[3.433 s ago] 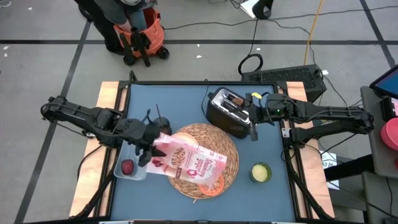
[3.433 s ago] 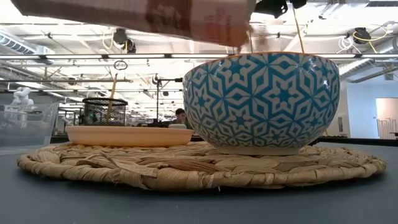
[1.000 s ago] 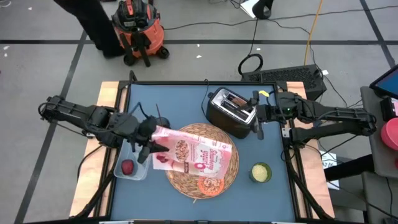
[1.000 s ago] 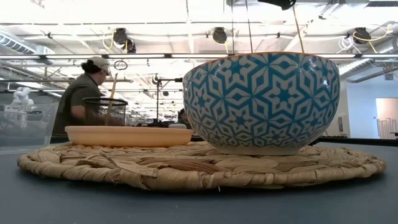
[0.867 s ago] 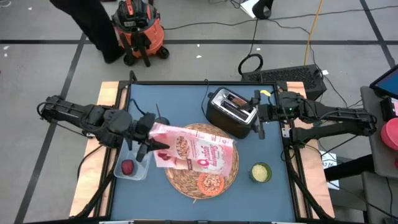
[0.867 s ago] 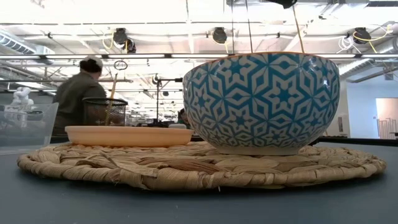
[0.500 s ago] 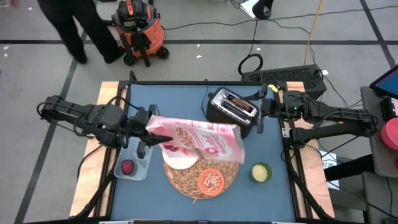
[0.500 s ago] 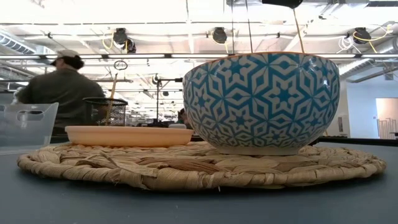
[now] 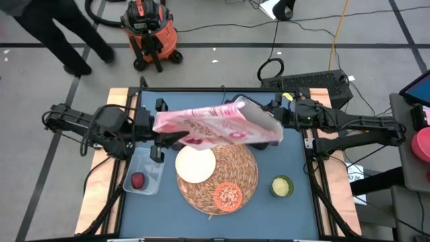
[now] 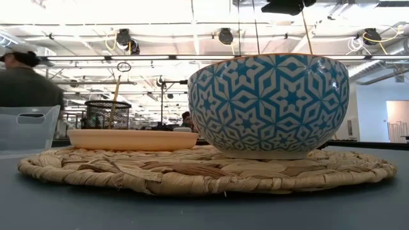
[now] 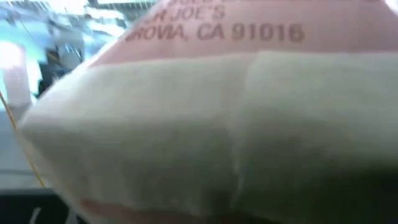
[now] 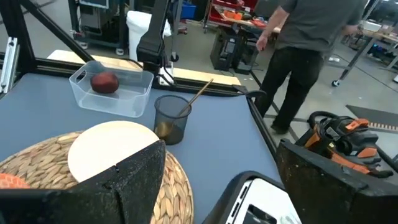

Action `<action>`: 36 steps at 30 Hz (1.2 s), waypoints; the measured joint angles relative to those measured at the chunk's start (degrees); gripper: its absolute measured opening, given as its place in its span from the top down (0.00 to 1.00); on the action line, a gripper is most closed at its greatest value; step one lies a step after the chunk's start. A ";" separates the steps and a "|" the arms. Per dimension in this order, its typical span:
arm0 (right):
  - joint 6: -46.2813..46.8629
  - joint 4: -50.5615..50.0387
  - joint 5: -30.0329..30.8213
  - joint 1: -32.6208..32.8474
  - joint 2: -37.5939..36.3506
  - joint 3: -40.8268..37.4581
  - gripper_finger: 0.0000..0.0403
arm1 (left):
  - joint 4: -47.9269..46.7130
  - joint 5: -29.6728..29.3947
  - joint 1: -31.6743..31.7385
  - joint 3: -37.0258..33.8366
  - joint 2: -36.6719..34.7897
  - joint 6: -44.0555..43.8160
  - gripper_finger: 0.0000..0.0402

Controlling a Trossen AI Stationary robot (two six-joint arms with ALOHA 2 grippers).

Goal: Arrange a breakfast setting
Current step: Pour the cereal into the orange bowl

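My left gripper [image 9: 157,130] is shut on the pink-white cereal box [image 9: 215,126], held high over the table's far middle. The box also fills the left wrist view [image 11: 205,124]. Below it, the cream plate and the small orange bowl, blue-patterned outside [image 10: 268,105], rest on the round straw placemat [image 9: 245,168]. The dark-red fruit [image 9: 138,180] lies in the clear tub. The dark mesh cup holding the wooden spoon [image 12: 171,118] stands beyond the placemat. My right gripper [image 12: 233,186] is open and empty at the far right. My left gripper holds the cereal box by its left end [image 9: 164,128], coming level from the table's left. One dark finger shows at the box's near side [image 9: 156,153]; the box hides the rest. The box is lifted clear and lies almost level, its free end over the toaster.
A toaster [image 12: 261,199] stands at the far right, mostly hidden under the box in the high view. A small green-yellow cup [image 9: 281,186] stands right of the placemat. The clear tub [image 9: 142,176] is at the left. A person [image 12: 305,56] walks beyond the table.
My left gripper has risen and gone toward the table's far edge with the cereal box. The box has swung from tilted down over the placemat to almost level, uncovering the bowl and the plate. A person has walked leftward behind the table.
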 joint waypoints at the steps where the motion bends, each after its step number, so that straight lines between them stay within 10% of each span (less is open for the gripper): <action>1: -0.01 0.97 -0.55 0.00 0.47 0.00 0.27 | 1.44 0.01 0.36 0.00 0.35 0.99 0.59; 26: 4.65 39.20 -23.57 0.13 15.22 0.00 0.27 | 24.41 2.03 5.35 0.00 12.17 14.34 0.59; 36: 8.27 49.60 -23.93 0.11 16.53 0.00 0.27 | 24.67 2.34 5.33 0.00 12.06 14.70 0.59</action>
